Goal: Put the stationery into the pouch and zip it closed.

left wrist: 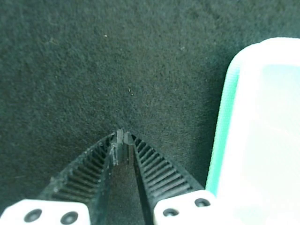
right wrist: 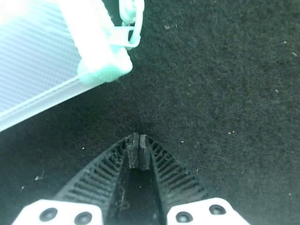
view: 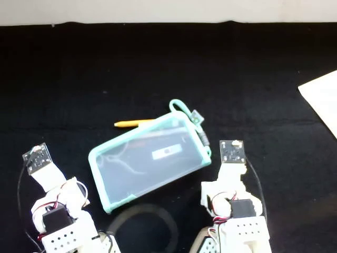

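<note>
A translucent pouch (view: 149, 160) with mint-green trim lies tilted on the black table between the two arms. An orange pen (view: 131, 124) pokes out from behind its far edge. The left gripper (left wrist: 123, 138) rests shut on the cloth, with the pouch's green edge (left wrist: 220, 126) just beside it. The right gripper (right wrist: 138, 143) is also shut with nothing in it, close to the pouch's corner (right wrist: 103, 68) and its zipper pull loop (right wrist: 131, 18). In the high view the left arm (view: 50, 184) sits left of the pouch and the right arm (view: 231, 179) sits right of it.
A white sheet of paper (view: 322, 97) lies at the table's right edge. A dark cable loop (view: 142, 224) curls on the cloth near the front, between the arm bases. A pale wall strip (view: 168, 10) borders the far edge.
</note>
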Robot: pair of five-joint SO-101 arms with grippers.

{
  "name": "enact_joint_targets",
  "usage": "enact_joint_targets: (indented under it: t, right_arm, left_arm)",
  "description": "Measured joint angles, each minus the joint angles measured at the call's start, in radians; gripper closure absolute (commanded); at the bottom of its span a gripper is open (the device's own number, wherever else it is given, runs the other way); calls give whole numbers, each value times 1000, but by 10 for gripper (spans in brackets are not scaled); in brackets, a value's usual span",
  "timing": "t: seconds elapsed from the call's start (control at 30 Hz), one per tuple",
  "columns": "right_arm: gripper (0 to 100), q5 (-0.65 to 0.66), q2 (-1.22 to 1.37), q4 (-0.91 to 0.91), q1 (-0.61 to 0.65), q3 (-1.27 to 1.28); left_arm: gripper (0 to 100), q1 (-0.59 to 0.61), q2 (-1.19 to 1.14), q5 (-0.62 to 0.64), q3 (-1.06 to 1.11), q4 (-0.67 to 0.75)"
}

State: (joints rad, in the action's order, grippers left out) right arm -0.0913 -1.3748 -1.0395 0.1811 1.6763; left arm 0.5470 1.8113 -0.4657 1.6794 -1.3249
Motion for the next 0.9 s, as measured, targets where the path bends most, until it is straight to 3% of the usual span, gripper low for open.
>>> enact_joint_targets:
  t: [0.9]
  right_arm:
    - [989, 0, 0, 0, 0, 0]
  left_arm:
    - [991, 0, 0, 0, 0, 0]
